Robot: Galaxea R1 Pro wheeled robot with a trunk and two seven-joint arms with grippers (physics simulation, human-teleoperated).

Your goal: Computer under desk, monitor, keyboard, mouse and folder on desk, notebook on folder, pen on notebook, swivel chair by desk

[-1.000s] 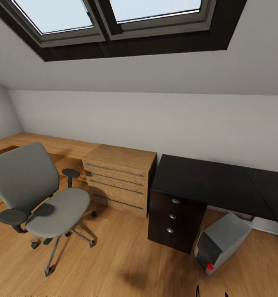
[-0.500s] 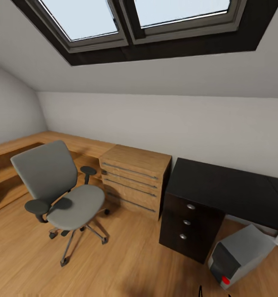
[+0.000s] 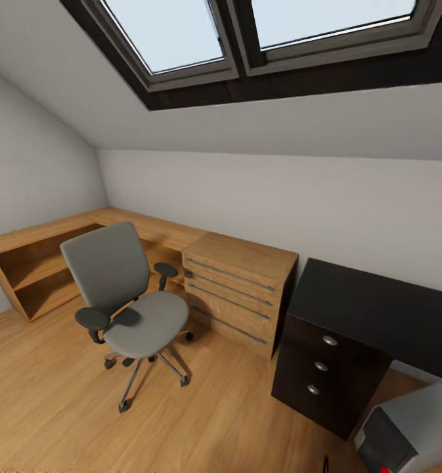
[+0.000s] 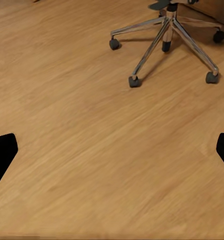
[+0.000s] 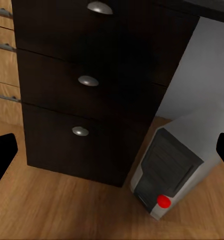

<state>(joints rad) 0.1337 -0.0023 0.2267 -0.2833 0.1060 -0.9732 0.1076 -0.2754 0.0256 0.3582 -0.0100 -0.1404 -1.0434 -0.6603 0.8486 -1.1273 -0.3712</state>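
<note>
Left gripper (image 4: 112, 150) spread wide, empty, over bare floor; right gripper (image 5: 112, 155) likewise wide, empty | swivel chair (image 3: 125, 302) apart from desk (image 3: 372, 309); computer (image 3: 414, 430) by desk | I'd square up slowly, seat looks bare.

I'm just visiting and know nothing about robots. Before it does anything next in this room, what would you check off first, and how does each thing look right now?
1. Computer beside the black desk: it stands upright on the floor by the drawers; whether it counts as under the desk, cannot tell.
2. Swivel chair next to the desk: not ok, it stands apart, in front of the wooden dresser.
3. Folder on the chair seat: not ok, the seat looks bare.
4. Monitor, keyboard and mouse on the desk: not ok on the visible part of the desktop.
5. Left hand free: ok, open over bare floor.
6. Right hand free: ok, open, facing the desk drawers.
</note>
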